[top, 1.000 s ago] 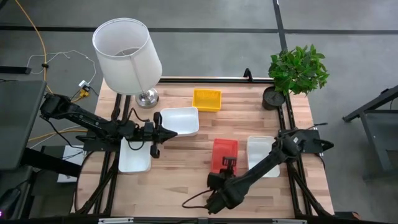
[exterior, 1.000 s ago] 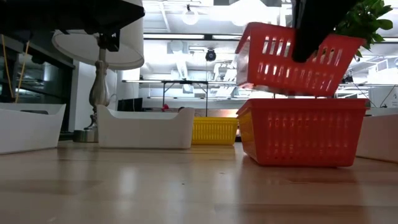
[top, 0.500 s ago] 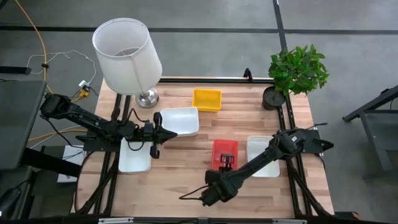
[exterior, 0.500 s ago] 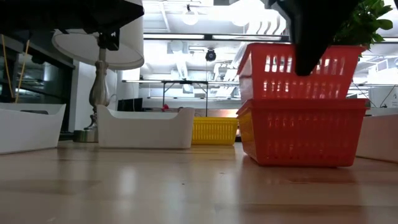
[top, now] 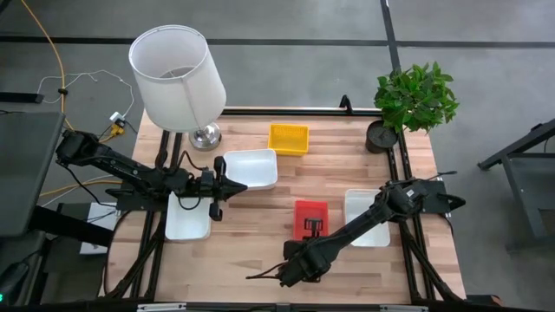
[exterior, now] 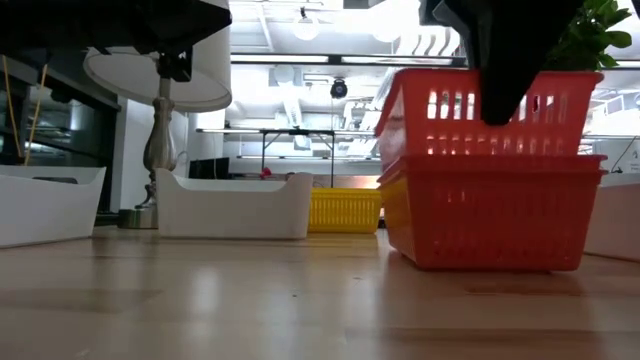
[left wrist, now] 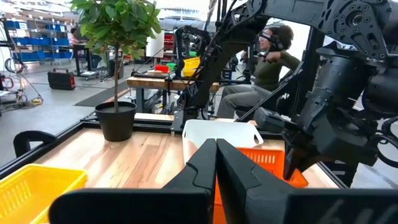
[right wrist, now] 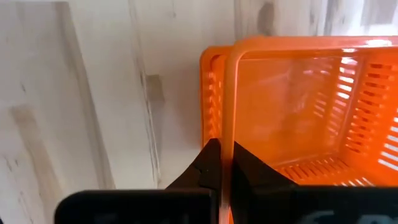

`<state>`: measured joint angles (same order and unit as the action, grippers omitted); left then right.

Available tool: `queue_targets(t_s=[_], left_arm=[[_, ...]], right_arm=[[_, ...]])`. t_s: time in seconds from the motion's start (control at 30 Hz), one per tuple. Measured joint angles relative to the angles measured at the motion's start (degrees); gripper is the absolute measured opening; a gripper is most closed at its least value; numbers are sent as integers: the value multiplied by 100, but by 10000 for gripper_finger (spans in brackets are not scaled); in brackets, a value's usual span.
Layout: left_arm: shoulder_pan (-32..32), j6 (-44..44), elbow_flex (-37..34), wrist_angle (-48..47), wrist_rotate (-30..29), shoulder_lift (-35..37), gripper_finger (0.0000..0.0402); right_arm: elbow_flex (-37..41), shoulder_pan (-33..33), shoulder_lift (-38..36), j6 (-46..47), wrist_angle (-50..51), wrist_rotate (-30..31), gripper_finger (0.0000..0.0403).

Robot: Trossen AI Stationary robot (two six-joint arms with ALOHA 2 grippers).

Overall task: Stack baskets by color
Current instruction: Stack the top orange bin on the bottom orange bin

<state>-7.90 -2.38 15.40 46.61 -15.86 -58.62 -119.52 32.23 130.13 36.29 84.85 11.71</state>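
Right gripper (top: 314, 227) fingers pinch the near wall of the top red basket (exterior: 487, 122), nested in the red stack (top: 311, 217) mid-worktop. Left gripper (top: 217, 184), fingers together and empty, hovers by a white basket (top: 251, 168). White baskets lie apart; judging by that, whites remain. Yellow basket (top: 288, 138) sits far back.

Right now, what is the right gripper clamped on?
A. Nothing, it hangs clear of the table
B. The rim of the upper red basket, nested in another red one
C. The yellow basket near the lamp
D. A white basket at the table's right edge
B: the right gripper is shut on the rim of the upper red basket, which sits nested in the lower red basket.
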Motion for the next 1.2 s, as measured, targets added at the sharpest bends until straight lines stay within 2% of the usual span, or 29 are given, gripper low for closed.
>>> queue_targets(t_s=[0.53,0.63,0.93,1.07,1.2], left_arm=[[0,-1,0,-4,2,-1,0],[0,-1,0,-4,1,0,0],[-2,1,0,-16,2,0,0],[-2,1,0,-54,2,-1,0],[-2,1,3,-98,3,1,0]], right_arm=[[2,-39,0,-33,-45,-108,5],[2,-39,0,-35,-43,-104,33],[-254,-74,0,-336,341,52,176],[-448,-55,-91,-438,498,525,202],[-405,11,-290,-354,504,856,205]])
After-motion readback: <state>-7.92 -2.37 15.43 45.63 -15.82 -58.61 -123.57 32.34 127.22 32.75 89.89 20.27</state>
